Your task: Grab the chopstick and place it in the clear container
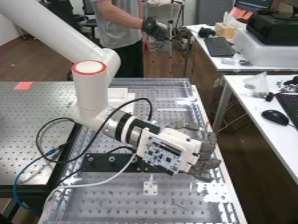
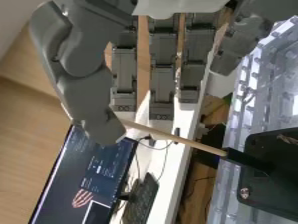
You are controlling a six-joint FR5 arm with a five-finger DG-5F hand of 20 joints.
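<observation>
In the high view the hand is over the right side of the bench, its back turned up and its fingers close together and partly curled. Seen from the wrist, the hand has bent fingers, and the thumb stands off to one side. A thin wooden chopstick runs from beside the thumb's tip to a black piece at its other end. Whether the thumb touches the chopstick I cannot tell.
A clear, ridged plastic surface lies beside the black plate in the wrist view. From above, the perforated bench top carries a black mounting bar, with cables looping near the arm. A white desk stands at the right.
</observation>
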